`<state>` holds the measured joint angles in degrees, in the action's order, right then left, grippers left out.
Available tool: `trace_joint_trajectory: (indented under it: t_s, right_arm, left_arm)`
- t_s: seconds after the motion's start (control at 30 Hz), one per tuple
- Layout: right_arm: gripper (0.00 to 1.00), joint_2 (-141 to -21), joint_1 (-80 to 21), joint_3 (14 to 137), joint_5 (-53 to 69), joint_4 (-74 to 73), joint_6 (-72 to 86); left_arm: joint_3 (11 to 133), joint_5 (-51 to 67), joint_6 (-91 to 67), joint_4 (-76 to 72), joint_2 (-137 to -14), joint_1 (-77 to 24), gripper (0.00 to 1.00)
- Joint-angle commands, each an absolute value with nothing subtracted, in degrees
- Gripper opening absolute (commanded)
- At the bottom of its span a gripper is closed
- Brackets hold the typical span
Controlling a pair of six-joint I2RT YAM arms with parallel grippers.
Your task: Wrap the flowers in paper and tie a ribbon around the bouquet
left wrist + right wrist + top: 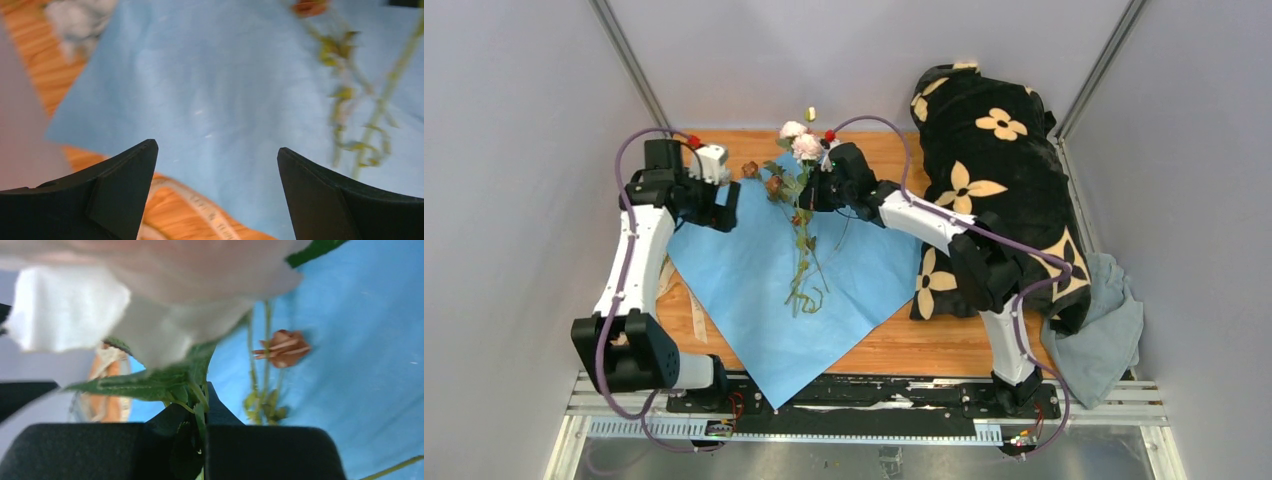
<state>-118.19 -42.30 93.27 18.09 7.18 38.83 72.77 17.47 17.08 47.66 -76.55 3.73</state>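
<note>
We judge the flowers (802, 215) light and fragile: thin green stems that bend and kink, soft heads that bruise or shed if squeezed. The place to take them is on the stems just below the heads, never on the petals. That is where the right gripper (205, 437) has them, its jaws pinched together on a green stem with leaves bunched in the grip and a pale pink rose (200, 270) right above. The left gripper (215, 150) stands wide apart, holding nothing, over the left part of the paper (215, 85).

The bunch lies along the middle of the light-blue sheet on the wooden table (924, 340), heads toward the far corner and stems trailing toward the near one. It looks sparse: pale pink roses at the top, a small brown-pink rose (282, 347) resting on the paper, and yellow-green leaves curling at the stem ends. The paper looks thin, so we expect it to crease easily. The ribbon (200, 207) lies by the paper's left edge.
</note>
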Motion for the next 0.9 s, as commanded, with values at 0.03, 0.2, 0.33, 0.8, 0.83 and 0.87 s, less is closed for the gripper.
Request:
trace_joint_trajectory:
  t_s: [0.03, 0.2, 0.33, 0.8, 0.83, 0.87]
  right_arm:
    - [0.09, -128.5, -41.6, 105.8, 9.9, -14.9, 30.4]
    - [0.49, -134.5, -40.8, 116.6, 2.7, -23.6, 27.2]
    - [0.51, -132.2, -40.9, 117.6, -2.2, -26.3, 23.9]
    - [0.52, -117.1, -42.9, 104.0, -5.9, -27.5, 17.0]
    - [0.52, -116.9, -43.0, 103.7, -5.8, -27.8, 17.0]
    - [0.52, -116.8, -43.1, 103.5, -5.9, -28.2, 16.9]
  left_arm:
    - [74.8, 0.3, 27.1, 45.3, -83.9, 14.3, 0.97]
    - [80.4, -0.4, 29.1, 43.7, -92.1, 21.2, 0.83]
    - [88.2, 0.2, 27.7, 41.4, -100.6, 21.5, 0.6]
    - [104.2, 9.7, 28.7, 45.0, -123.0, 20.6, 0.57]
    - [103.4, 10.3, 29.2, 45.0, -123.1, 20.2, 0.59]
    - [102.8, 10.7, 29.9, 45.0, -123.1, 19.9, 0.61]
